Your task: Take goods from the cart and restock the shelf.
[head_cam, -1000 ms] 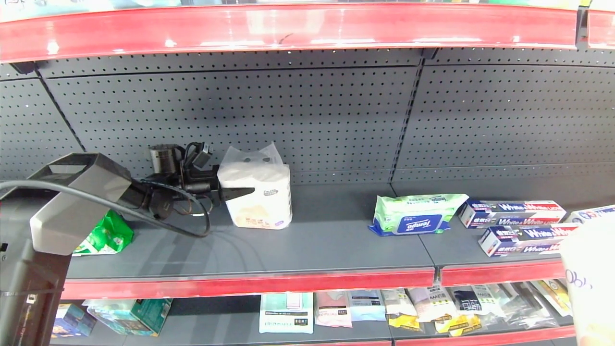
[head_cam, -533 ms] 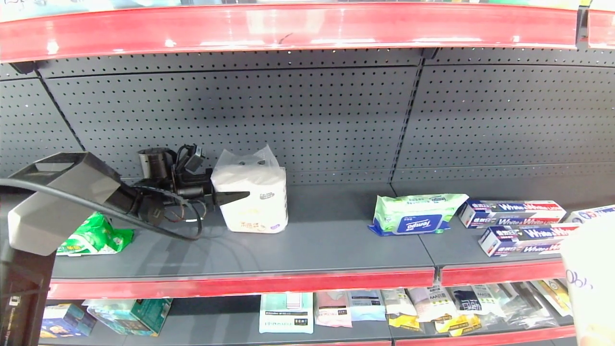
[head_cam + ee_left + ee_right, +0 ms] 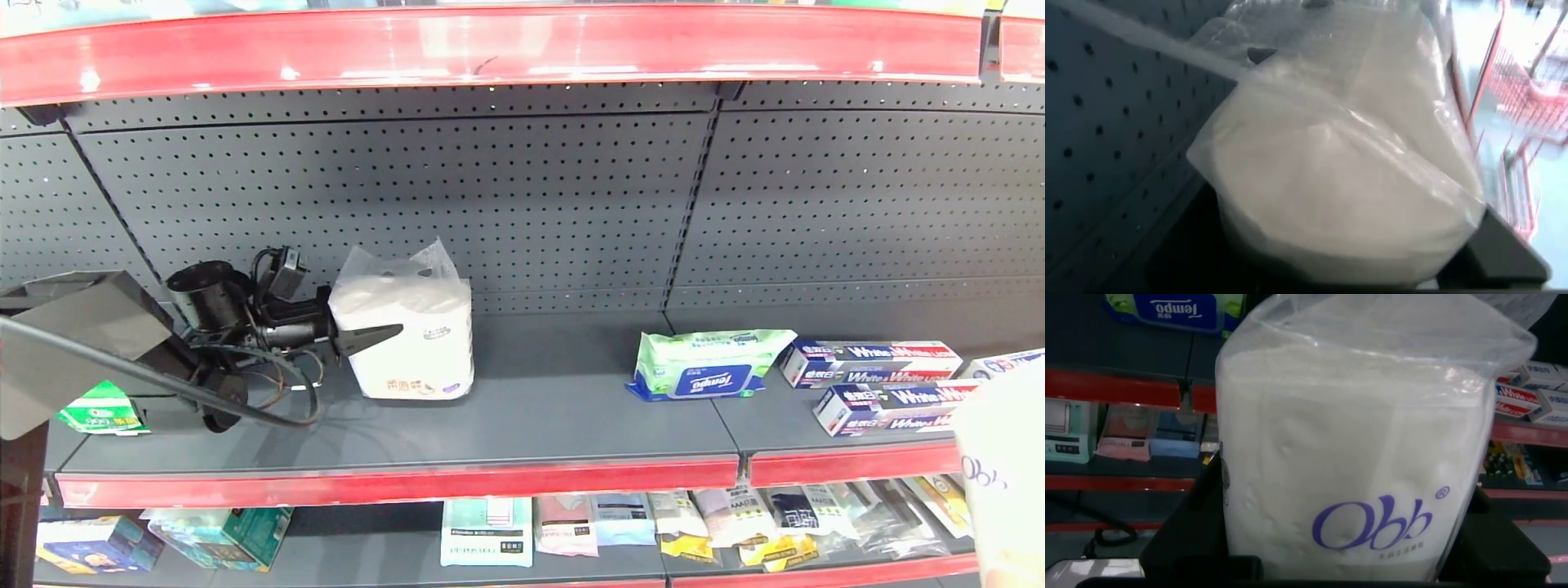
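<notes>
A white paper-roll pack [image 3: 408, 335] in clear plastic is held just above the middle grey shelf [image 3: 539, 408], left of centre and near the pegboard. My left gripper [image 3: 392, 328] is shut on it from the left, one dark finger [image 3: 369, 336] across its front. The left wrist view has the same pack [image 3: 1339, 171] between the jaws of the left gripper [image 3: 1347, 265]. My right gripper [image 3: 1347, 543] is shut on a second white roll pack [image 3: 1360, 449] with blue print, held low in front of the shelving. That pack [image 3: 1000, 482] shows at the head view's right edge.
A green pack [image 3: 102, 410] lies at the shelf's left end behind my left arm. Wet wipes [image 3: 706, 363] and toothpaste boxes [image 3: 873, 363] lie to the right. Bare shelf lies between the roll pack and the wipes. Goods [image 3: 490, 531] line the lower shelf. A red cart [image 3: 1527, 90] stands behind.
My left arm has carried the roll pack leftward along the shelf and a little toward the front edge. The right arm and its pack have not moved.
</notes>
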Robot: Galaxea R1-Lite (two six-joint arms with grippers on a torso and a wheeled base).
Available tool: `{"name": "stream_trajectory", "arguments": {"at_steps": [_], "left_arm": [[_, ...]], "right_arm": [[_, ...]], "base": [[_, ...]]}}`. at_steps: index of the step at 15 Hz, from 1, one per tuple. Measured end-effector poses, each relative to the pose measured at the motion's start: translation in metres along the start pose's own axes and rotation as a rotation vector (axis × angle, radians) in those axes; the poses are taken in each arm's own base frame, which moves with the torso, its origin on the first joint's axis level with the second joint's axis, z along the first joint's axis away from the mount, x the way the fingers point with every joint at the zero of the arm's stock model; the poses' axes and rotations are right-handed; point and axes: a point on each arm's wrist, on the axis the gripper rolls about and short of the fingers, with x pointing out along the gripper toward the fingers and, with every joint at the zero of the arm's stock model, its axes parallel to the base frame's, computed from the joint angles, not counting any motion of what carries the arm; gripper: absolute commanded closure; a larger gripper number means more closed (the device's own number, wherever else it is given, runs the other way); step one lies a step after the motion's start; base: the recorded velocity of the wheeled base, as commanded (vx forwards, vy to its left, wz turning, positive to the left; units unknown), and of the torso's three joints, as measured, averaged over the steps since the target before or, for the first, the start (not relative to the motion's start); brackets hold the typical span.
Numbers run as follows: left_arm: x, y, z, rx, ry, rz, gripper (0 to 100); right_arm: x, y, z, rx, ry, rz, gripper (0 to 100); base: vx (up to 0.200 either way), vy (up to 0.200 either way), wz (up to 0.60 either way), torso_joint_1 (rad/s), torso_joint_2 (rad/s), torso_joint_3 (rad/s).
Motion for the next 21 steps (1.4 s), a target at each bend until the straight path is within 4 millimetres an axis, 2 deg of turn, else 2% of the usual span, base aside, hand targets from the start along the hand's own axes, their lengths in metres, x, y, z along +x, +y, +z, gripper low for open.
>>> {"name": "stream_trajectory", "arguments": {"at_steps": [3, 5, 13, 17, 21], "left_arm": [[-0.008, -0.018, -0.007, -0.093, 0.0, 0.003, 100], [-0.014, -0.02, -0.01, -0.107, 0.007, 0.018, 100], [-0.018, -0.022, -0.015, -0.123, 0.017, -0.032, 100], [-0.02, -0.023, -0.016, -0.187, 0.017, 0.038, 100], [-0.023, -0.034, -0.018, -0.234, 0.028, 0.05, 100]], "right_arm": [[0.0, 0.0, 0.0, 0.0, 0.002, 0.002, 100], [0.001, 0.0, 0.0, -0.001, 0.003, 0.003, 100], [0.0, -0.001, 0.004, 0.0, -0.006, -0.002, 100], [0.0, -0.001, 0.003, -0.001, -0.006, -0.002, 100], [0.0, -0.001, 0.003, -0.002, -0.005, -0.001, 100]], "base": [[0.0, 0.0, 0.0, 0.0, 0.0, 0.0], [0.0, 0.0, 0.0, 0.0, 0.0, 0.0], [0.0, 0.0, 0.0, 0.0, 0.0, 0.0], [0.0, 0.0, 0.0, 0.0, 0.0, 0.0], [0.0, 0.0, 0.0, 0.0, 0.0, 0.0]]}}
